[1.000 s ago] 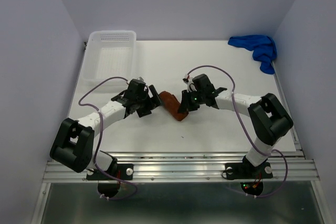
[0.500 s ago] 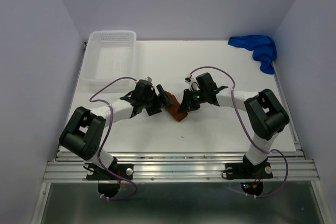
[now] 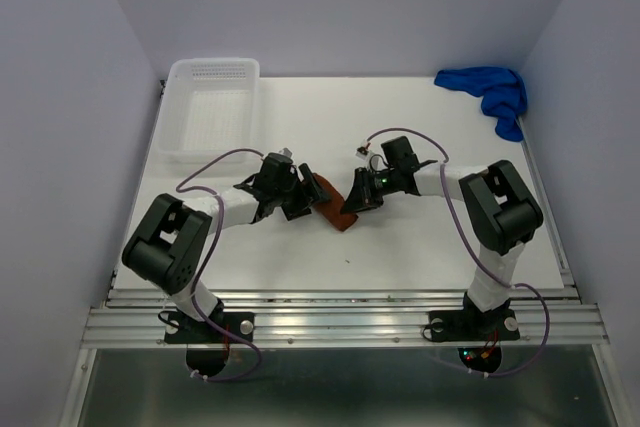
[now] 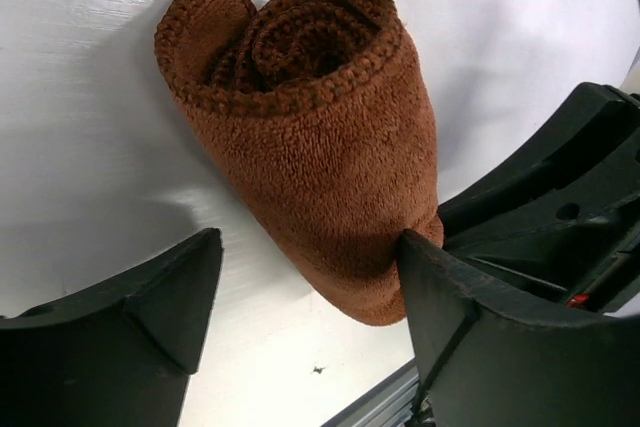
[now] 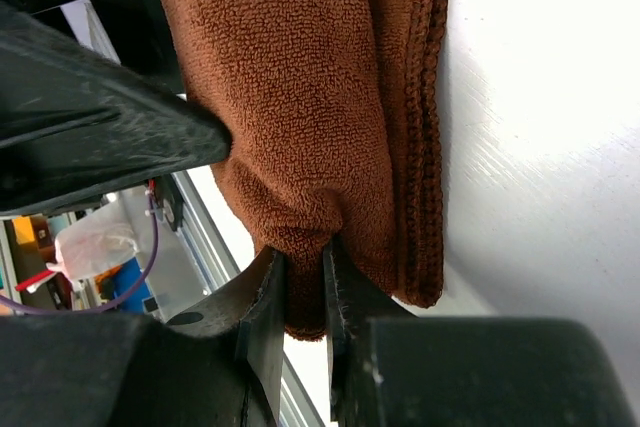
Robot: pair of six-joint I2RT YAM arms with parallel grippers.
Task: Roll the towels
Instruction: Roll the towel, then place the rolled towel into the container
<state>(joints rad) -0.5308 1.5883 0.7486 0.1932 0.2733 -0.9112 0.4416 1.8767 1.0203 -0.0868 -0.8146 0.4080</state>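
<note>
Pale lilac walls close in a glossy white tabletop [image 3: 400, 137], and I read it from the near edge outward. Closest to me runs a ribbed aluminium rail [image 3: 340, 319] carrying both arm bases.

Just past it, at the middle of the tabletop, lies the rust-brown towel [image 4: 320, 147]: a fat, soft roll of looped terry. Its end shows a spiral of layers edged by a stitched hem. The left gripper [image 4: 305, 240] reaches in from 9 o'clock and is released, its blunt black jaws spread to either side of the roll. One finger presses the towel's flank; the other stands apart from it. The right gripper [image 5: 300, 267] comes in from 3 o'clock, clenched on a pinch of the brown towel's outer layer at its nearer end.

Farther back, at 11 o'clock, sits a white perforated plastic basket [image 3: 210, 107], rectangular with rounded corners. At 1 o'clock, in the far right corner, the royal blue towel [image 3: 490, 92] lies crumpled in a loose heap.
</note>
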